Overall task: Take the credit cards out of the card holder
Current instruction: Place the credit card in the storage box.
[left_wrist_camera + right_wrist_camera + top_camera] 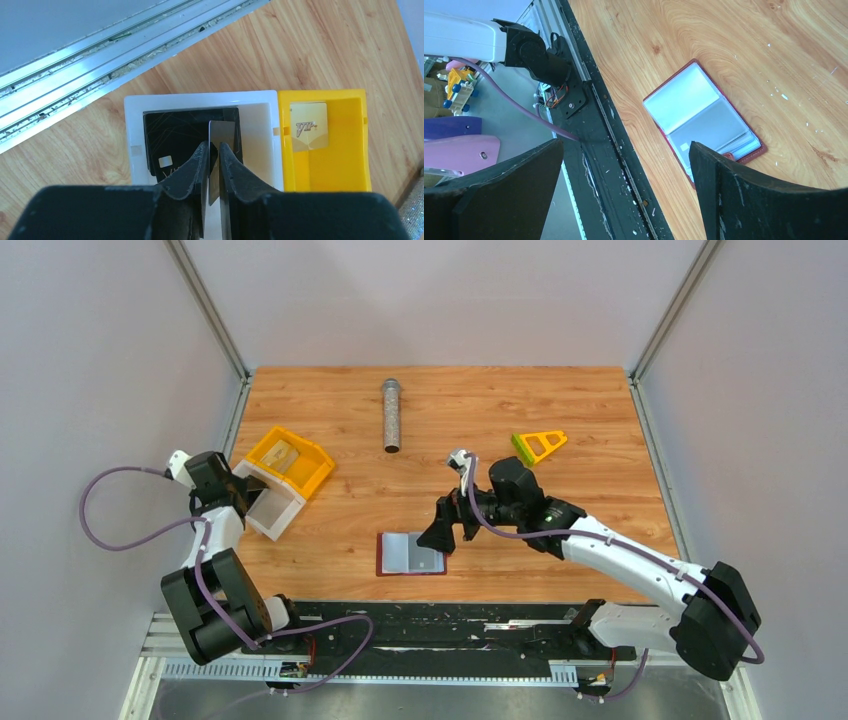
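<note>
The dark-red card holder (405, 552) lies open on the table near the front, its light blue-grey pockets up. It also shows in the right wrist view (696, 107), with a grey card (716, 130) in one pocket. My right gripper (441, 531) is open and empty above the right part of the holder; in its own view (625, 145) the jaws stand wide apart. My left gripper (213, 145) is shut on a thin grey card (221, 131), seen edge-on, above the white tray (260, 102). A dark grey-black card (175, 132) lies in that tray. A tan-gold card (309, 126) lies in the yellow tray (350, 165).
The white tray (283, 520) and yellow tray (312, 478) stand at the left table edge, under my left gripper (250, 502). A grey cylinder (391, 415) lies at the back middle. A yellow-green triangular piece (540, 445) lies at the back right. A black rail (594, 150) borders the near edge.
</note>
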### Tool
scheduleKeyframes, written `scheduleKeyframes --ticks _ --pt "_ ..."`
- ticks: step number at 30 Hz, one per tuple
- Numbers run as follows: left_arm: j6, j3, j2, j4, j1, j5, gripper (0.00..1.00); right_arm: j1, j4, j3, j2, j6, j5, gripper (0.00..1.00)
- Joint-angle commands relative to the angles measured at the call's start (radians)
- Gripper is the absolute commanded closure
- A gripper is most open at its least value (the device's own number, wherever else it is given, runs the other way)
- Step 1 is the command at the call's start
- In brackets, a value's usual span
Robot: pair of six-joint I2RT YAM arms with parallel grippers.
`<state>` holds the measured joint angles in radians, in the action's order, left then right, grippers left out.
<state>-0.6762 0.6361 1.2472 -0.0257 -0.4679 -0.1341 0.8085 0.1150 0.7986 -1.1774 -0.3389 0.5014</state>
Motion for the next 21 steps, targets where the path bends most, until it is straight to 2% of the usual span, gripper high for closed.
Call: scheduleKeyframes --ticks 1,11,21 --pt "0.005 0.008 0.003 -0.028 -0.011 -0.049 0.78 -0.015 -0.038 -0.004 0.017 -0.004 0.03 0.0" --pt "0.034 0.054 0.018 0.02 -0.011 -0.068 0.66 -0.037 -0.037 -0.002 0.003 0.0 0.046 0.0" --pt "0.011 0.135 0.035 0.159 -0.01 -0.103 0.54 -0.047 -0.016 0.013 -0.035 0.001 0.064 0.0"
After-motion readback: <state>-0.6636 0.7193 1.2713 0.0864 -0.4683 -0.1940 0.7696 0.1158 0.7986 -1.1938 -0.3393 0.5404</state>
